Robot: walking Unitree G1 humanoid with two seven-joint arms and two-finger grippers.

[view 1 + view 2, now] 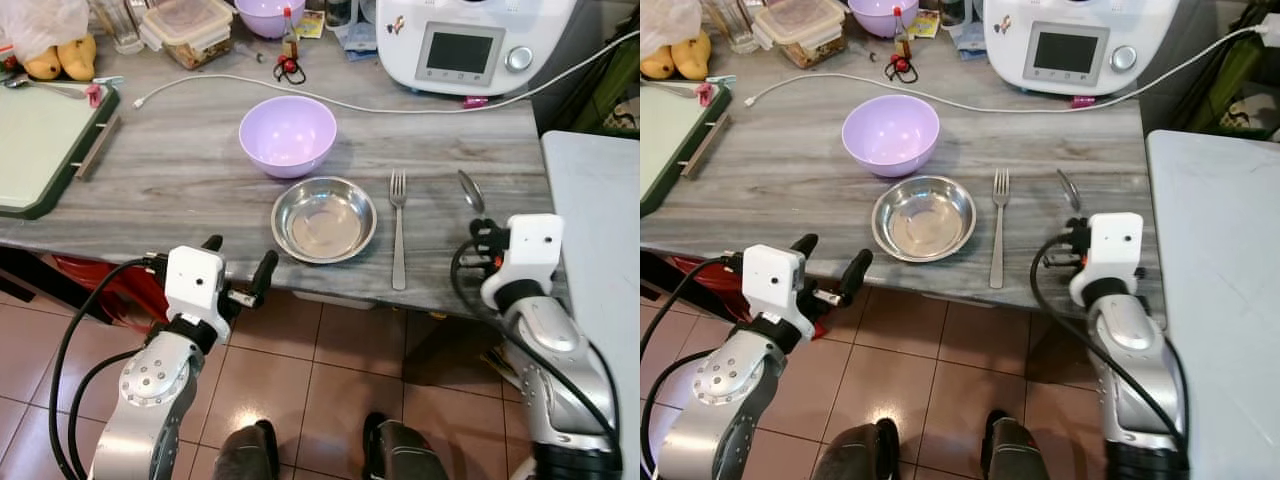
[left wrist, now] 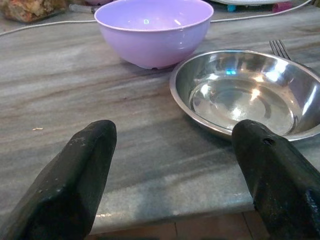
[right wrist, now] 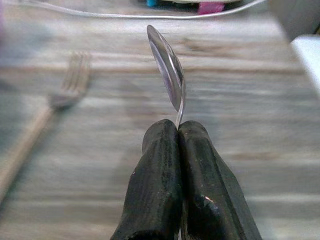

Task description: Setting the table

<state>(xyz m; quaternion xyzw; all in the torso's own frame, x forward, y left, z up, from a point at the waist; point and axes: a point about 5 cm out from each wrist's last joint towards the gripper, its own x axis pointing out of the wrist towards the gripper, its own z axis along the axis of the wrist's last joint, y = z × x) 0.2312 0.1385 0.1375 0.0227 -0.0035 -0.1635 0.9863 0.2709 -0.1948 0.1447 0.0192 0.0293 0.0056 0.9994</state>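
Observation:
A steel bowl (image 1: pixel 324 219) sits near the front edge of the grey wooden table (image 1: pixel 180 170), with a lilac bowl (image 1: pixel 288 135) just behind it. A fork (image 1: pixel 398 228) lies to the right of the steel bowl, tines pointing away from me. My right gripper (image 1: pixel 480 233) is shut on a spoon (image 1: pixel 471 190), held to the right of the fork with its bowl tilted up above the tabletop. In the right wrist view the fingers (image 3: pixel 165 170) pinch the spoon (image 3: pixel 166 67) handle. My left gripper (image 1: pixel 238 262) is open at the table's front edge, left of the steel bowl (image 2: pixel 247 92).
A white kitchen appliance (image 1: pixel 470 40) stands at the back with a white cable (image 1: pixel 330 100) running across the table. A green tray (image 1: pixel 40 145) lies at the left. Containers, a second lilac bowl (image 1: pixel 268 14) and fruit sit along the back. A white surface (image 1: pixel 600 230) adjoins on the right.

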